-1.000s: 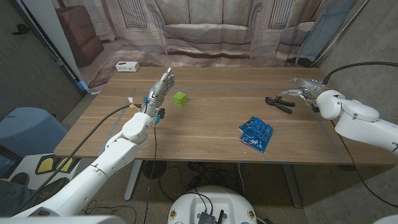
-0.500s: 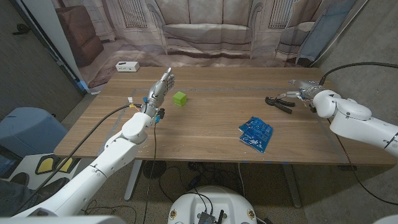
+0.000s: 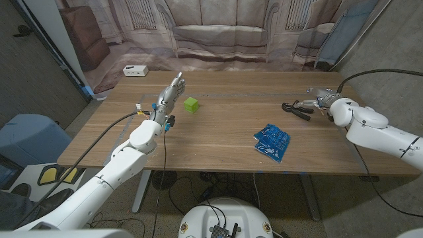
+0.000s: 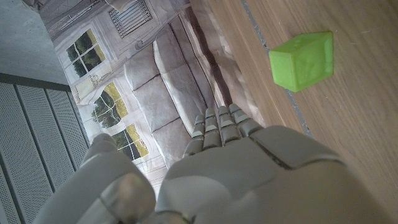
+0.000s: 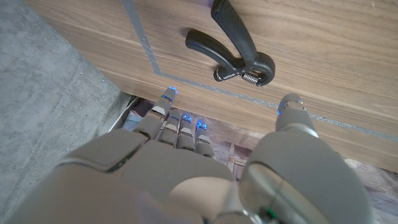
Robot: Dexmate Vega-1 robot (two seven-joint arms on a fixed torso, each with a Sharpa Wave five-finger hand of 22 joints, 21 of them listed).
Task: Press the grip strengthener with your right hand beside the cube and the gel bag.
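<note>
While the bench [image 3: 218, 142] carries all, the right hand [image 3: 320, 97] hovers by the black grip strengthener [image 3: 295, 108] at the far right, fingers [image 5: 180, 121] spread, holding nothing. The left hand [image 3: 170, 92] stands apart, empty, near the green cube [image 3: 191, 104]; the blue gel bag [image 3: 271, 141] lies nearer.

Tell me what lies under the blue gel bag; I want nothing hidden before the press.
The gel bag lies flat on the bare wooden table. Nothing sticks out at its edges; whatever it covers cannot be seen.
</note>
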